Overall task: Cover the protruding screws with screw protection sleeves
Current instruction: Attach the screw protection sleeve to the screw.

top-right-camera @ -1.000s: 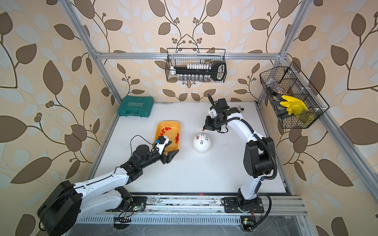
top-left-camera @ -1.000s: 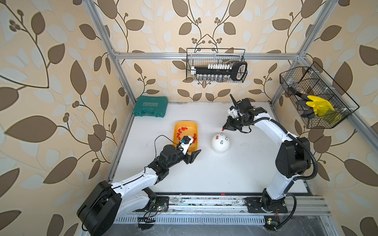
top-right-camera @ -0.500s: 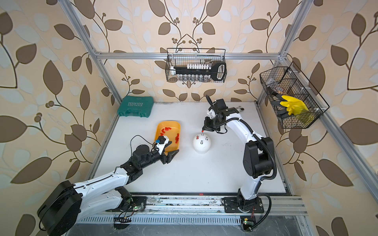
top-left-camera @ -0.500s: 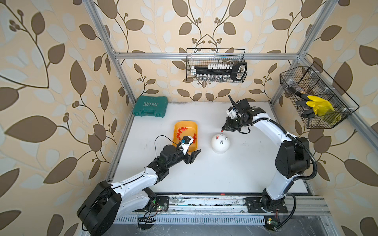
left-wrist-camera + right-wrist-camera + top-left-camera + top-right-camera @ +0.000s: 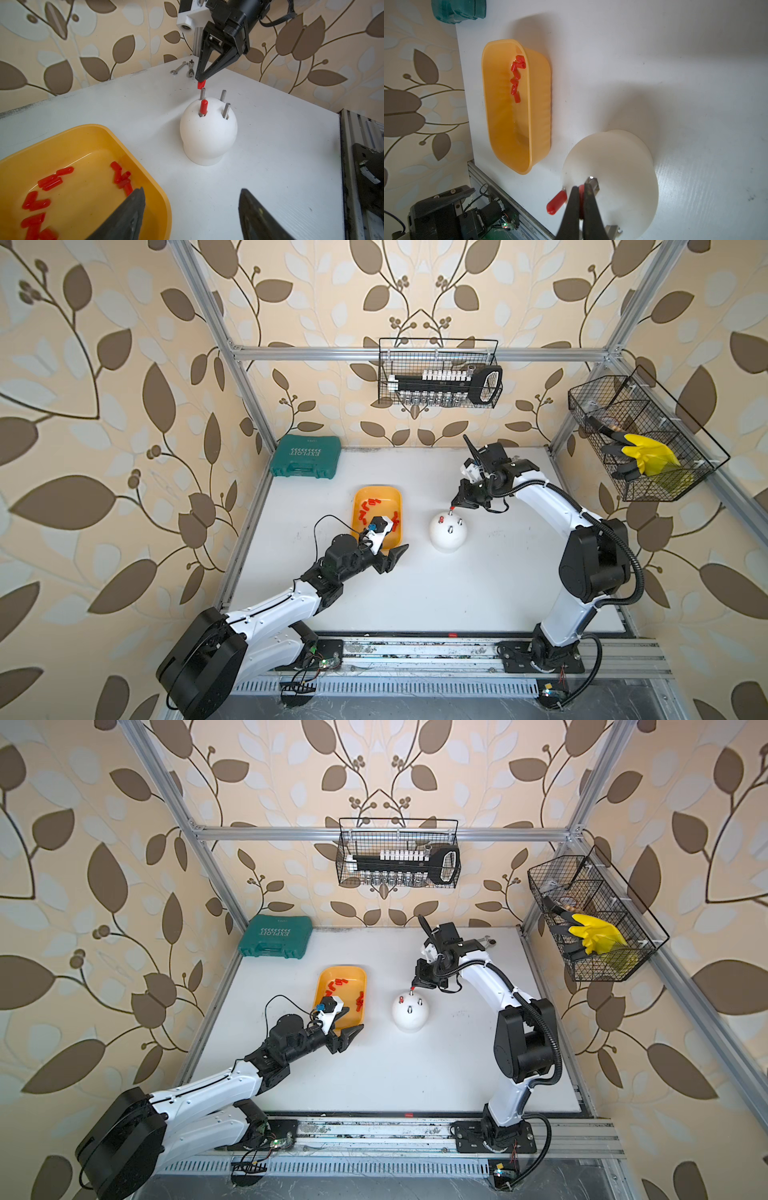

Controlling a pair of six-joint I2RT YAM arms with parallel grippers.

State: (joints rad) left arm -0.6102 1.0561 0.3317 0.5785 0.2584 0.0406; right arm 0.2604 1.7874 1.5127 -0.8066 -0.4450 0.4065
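A white dome stands right of the yellow tray. Four protruding screws rise from its top. One wears a red screw protection sleeve; three are bare. My right gripper is shut on another sleeve, held tilted just above the far bare screw. In both top views the right gripper hangs over the dome's far edge. Several loose sleeves lie in the tray. My left gripper is open and empty, over the tray's near corner.
A green case sits at the back left. Two small wrenches lie near the table's back right corner. Wire baskets hang on the back wall and the right wall. A metal rail runs along the front edge.
My right gripper has edged slightly closer to the dome with the sleeve in it. The left arm has stayed still.
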